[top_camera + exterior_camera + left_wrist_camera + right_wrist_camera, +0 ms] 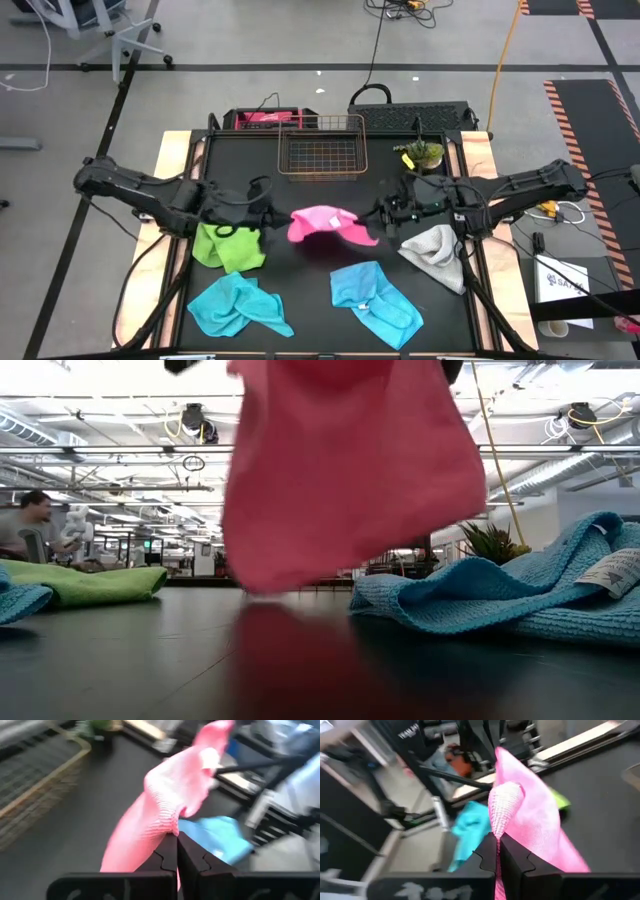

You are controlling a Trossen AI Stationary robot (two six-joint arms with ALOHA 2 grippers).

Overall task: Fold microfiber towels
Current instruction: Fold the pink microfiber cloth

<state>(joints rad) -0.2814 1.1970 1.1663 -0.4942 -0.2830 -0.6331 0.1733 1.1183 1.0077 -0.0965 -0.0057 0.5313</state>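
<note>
Both jaws pinching pink towel (pixel 322 224)

You're working with two dark, near-black arms built from chunky jointed segments, with black cables looping loosely along each one near the wrist. The left gripper (pixel 177 851) has two flat matte-black fingers (pixel 166 855) with stepped, notched inner edges on a broad black crossbar. The right gripper (pixel 498 852) matches it: the same black fingers (pixel 512 857) with notched profile, and faint pale markings on its crossbar.
</note>
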